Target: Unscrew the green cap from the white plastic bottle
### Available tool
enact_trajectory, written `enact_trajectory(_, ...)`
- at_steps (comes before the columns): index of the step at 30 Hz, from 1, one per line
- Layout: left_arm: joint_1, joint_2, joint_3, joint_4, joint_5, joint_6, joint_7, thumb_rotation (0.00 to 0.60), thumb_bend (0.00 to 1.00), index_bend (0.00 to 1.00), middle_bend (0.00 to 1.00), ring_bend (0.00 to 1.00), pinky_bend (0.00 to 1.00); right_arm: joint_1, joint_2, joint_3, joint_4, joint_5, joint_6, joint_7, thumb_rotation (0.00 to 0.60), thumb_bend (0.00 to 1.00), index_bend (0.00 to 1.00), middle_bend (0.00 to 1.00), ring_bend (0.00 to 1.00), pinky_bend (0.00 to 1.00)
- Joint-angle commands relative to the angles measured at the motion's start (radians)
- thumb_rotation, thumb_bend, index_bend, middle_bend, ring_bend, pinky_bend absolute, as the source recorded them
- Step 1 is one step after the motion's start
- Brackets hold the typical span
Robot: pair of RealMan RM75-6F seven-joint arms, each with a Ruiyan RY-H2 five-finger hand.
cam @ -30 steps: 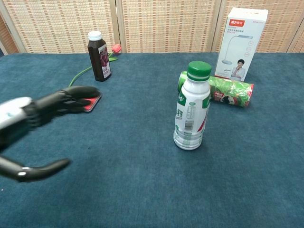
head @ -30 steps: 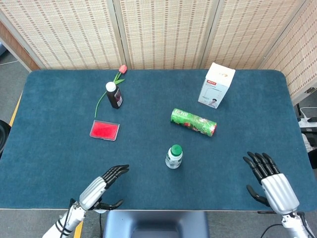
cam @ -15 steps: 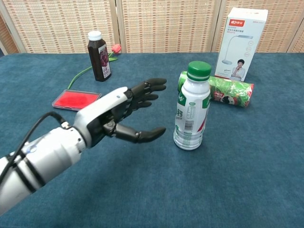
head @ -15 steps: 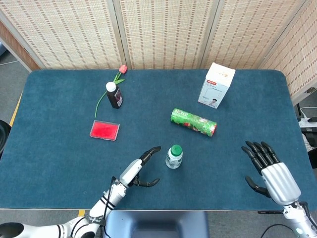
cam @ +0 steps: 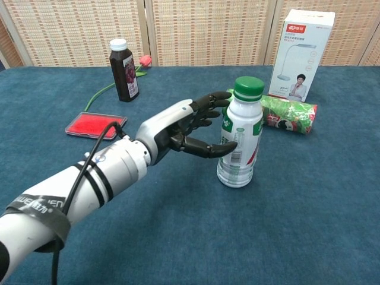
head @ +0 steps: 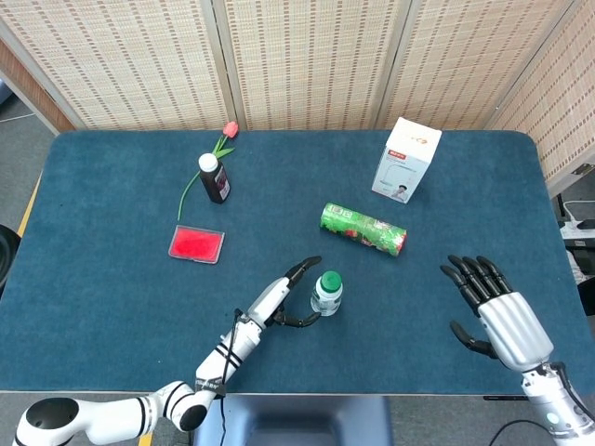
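Note:
The white plastic bottle (head: 325, 297) (cam: 239, 145) stands upright near the table's front middle, its green cap (head: 330, 280) (cam: 248, 88) on top. My left hand (head: 285, 295) (cam: 189, 123) is open right at the bottle's left side, fingers spread around it; its thumb reaches the bottle's front, and contact is unclear. My right hand (head: 493, 308) hovers open over the table at the front right, well clear of the bottle, and shows only in the head view.
A green printed tube (head: 363, 229) (cam: 284, 114) lies just behind the bottle. A white carton (head: 406, 159) (cam: 301, 53) stands at the back right. A dark bottle (head: 214, 177) (cam: 123, 69), a tulip (head: 226, 133) and a red flat case (head: 196, 243) (cam: 94, 125) sit at the left.
My left hand has swept from the front left edge rightward up to the bottle's side. My right hand has drifted slightly toward the centre. The bottle has not moved.

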Motion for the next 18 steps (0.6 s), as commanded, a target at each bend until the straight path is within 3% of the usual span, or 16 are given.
enact_trajectory(1,-0.024,-0.019,-0.016,0.019,-0.019,-0.022,0.0,0.6,0.31,0.0,0.0,0.0,0.02,0.009,0.005,0.008,0.0,0.02,-0.012,0.004,0.6,0.27,0.0,0.0,0.0,0.0)
enact_trajectory(11,-0.071,-0.062,-0.024,0.079,-0.04,-0.052,-0.035,0.6,0.31,0.01,0.0,0.0,0.01,0.051,0.004,0.029,-0.022,0.055,-0.068,-0.039,0.6,0.27,0.0,0.0,0.0,0.0)
enact_trajectory(18,-0.084,-0.084,-0.044,0.089,-0.069,-0.049,-0.044,0.6,0.31,0.12,0.0,0.0,0.01,0.075,0.01,0.045,-0.054,0.097,-0.105,-0.072,0.6,0.27,0.0,0.0,0.0,0.0)
